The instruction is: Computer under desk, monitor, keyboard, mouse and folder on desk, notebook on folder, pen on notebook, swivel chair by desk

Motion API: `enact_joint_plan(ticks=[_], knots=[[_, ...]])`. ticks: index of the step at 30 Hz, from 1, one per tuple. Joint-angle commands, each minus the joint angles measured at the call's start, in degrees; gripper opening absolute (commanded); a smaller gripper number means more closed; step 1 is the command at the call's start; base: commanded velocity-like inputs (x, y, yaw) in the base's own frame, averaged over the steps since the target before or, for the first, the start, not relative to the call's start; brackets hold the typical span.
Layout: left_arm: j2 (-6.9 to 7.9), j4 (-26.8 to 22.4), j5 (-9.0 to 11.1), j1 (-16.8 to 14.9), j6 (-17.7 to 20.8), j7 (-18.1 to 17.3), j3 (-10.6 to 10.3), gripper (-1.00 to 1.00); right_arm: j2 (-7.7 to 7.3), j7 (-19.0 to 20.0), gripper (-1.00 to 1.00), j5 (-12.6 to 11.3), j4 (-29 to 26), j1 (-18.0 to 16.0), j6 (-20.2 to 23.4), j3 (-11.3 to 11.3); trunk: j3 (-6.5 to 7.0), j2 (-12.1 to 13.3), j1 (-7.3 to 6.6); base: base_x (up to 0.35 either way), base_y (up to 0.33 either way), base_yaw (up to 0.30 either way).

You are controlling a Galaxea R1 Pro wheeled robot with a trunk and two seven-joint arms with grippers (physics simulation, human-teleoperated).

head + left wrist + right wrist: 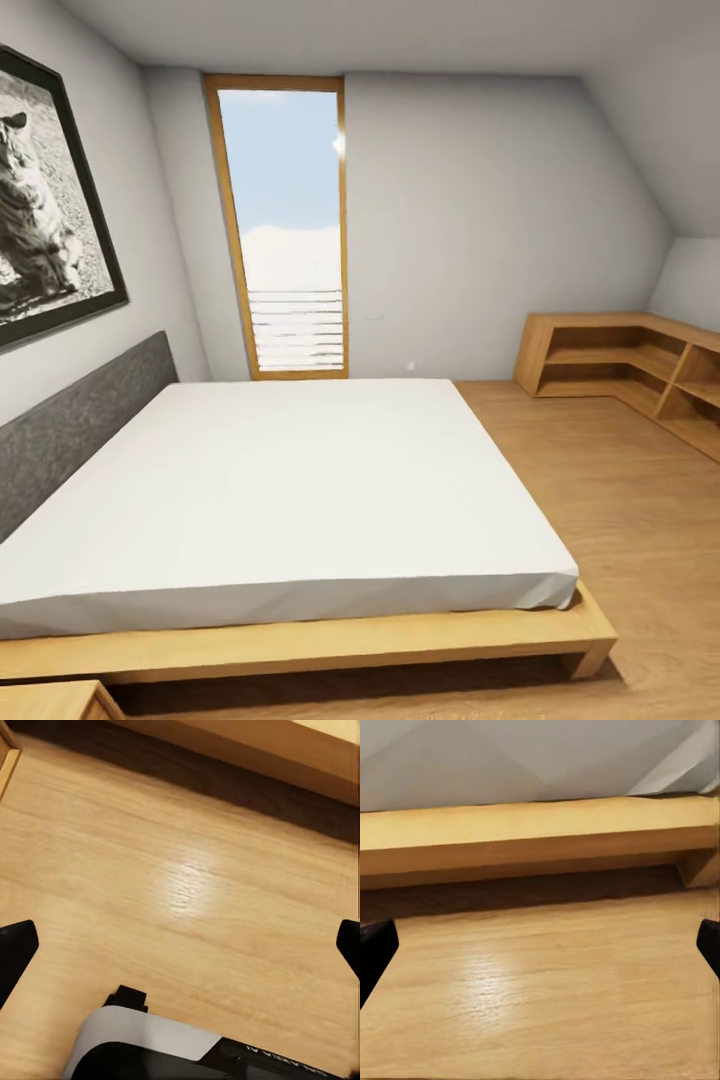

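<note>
Two claws face bare wood floor (pixel 187 892) by the bed (pixel 290 480); left claw (pixel 184 945) and right claw (pixel 540 945) both spread wide, holding nothing. Bed frame (pixel 532 832) sits ahead of right claw. Corner shelf (pixel 640 370), window (pixel 285 225), framed picture (pixel 45 200) in head view.

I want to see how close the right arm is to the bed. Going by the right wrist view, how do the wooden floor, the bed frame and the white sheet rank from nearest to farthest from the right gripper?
1. Wooden floor, right beneath the open right gripper.
2. Bed frame, ahead, beyond the shadowed strip.
3. White sheet, atop the frame, farthest.
</note>
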Motion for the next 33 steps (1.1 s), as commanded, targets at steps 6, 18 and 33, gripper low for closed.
enact_joint_plan(ticks=[6, 18, 33], knots=[[-0.05, 1.3, 0.5, 0.0, -1.5, -0.2, 0.3, 1.0, -0.23, 0.0, 1.0, 0.1, 0.8, -0.1, -0.5, -0.2, -0.07, 0.0, 0.0, 0.0, 0.0, -0.296], [0.06, 2.0, -1.9, 0.0, -6.3, -0.2, -2.0, 1.0, -0.96, 0.1, 1.0, 0.2, 1.0, -0.2, -0.6, -0.3, -0.07, 0.0, 0.0, 0.0, 0.0, -0.3], [-0.13, 8.0, -13.0, 0.0, -28.8, 1.0, -2.5, 1.0, -1.06, -0.1, 1.0, -0.2, 1.1, -0.2, -12.5, -0.6, -0.07, 0.0, 0.0, 0.0, 0.0, -0.3]])
